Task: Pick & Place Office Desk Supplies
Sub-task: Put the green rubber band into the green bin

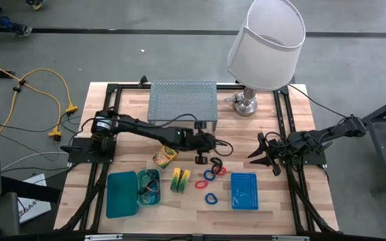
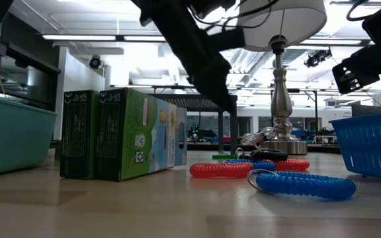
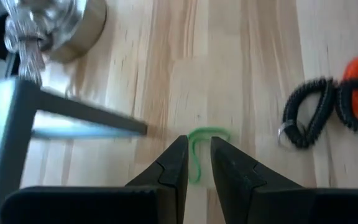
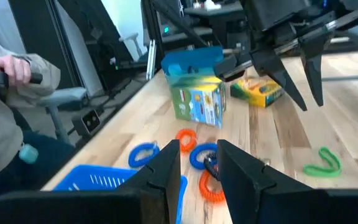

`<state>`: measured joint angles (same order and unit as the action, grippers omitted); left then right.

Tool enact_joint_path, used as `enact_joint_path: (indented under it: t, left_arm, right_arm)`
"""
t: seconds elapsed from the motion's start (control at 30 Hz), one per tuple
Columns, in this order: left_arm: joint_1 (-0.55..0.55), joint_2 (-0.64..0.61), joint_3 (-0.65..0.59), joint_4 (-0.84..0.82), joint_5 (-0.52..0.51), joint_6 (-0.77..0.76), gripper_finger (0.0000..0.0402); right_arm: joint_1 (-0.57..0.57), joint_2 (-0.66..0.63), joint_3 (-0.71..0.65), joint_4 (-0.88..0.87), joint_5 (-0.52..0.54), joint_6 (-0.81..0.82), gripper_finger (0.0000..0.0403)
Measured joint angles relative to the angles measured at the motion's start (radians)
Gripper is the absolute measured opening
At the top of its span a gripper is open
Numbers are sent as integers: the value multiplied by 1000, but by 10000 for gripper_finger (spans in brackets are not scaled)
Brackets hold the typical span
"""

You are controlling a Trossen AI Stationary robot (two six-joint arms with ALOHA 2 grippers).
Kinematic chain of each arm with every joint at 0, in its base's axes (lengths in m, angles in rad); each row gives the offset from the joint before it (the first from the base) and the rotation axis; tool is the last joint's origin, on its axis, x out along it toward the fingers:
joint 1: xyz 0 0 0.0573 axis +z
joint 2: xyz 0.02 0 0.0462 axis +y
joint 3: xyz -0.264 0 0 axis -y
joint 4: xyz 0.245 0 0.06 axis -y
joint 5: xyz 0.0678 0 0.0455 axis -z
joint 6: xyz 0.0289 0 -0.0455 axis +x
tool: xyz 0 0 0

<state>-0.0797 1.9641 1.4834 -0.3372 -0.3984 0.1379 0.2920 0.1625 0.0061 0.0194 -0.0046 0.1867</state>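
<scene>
My left gripper hangs open by a narrow gap over the table's middle, slanting down. A thin green band loop lies flat on the wood just beyond its fingertips. The right wrist view shows that gripper above the green loop, clear of it. A black band loop and red and blue loops lie nearer the front. The crayon box and the yellow-green blocks rest on the table. My right gripper waits open at the right.
The grey riser shelf stands at the back; one leg is close to my left gripper. The lamp stands back right. Teal trays sit front left and the blue basket front right. A person's sleeve shows beyond the table.
</scene>
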Motion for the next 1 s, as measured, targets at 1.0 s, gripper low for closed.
enact_joint_path:
  t: [1.0]
  left_arm:
    - [73, 79, 18, 108, 533, 377, 64]
  right_arm:
    - [0, 18, 0, -1, 1, 0, 94]
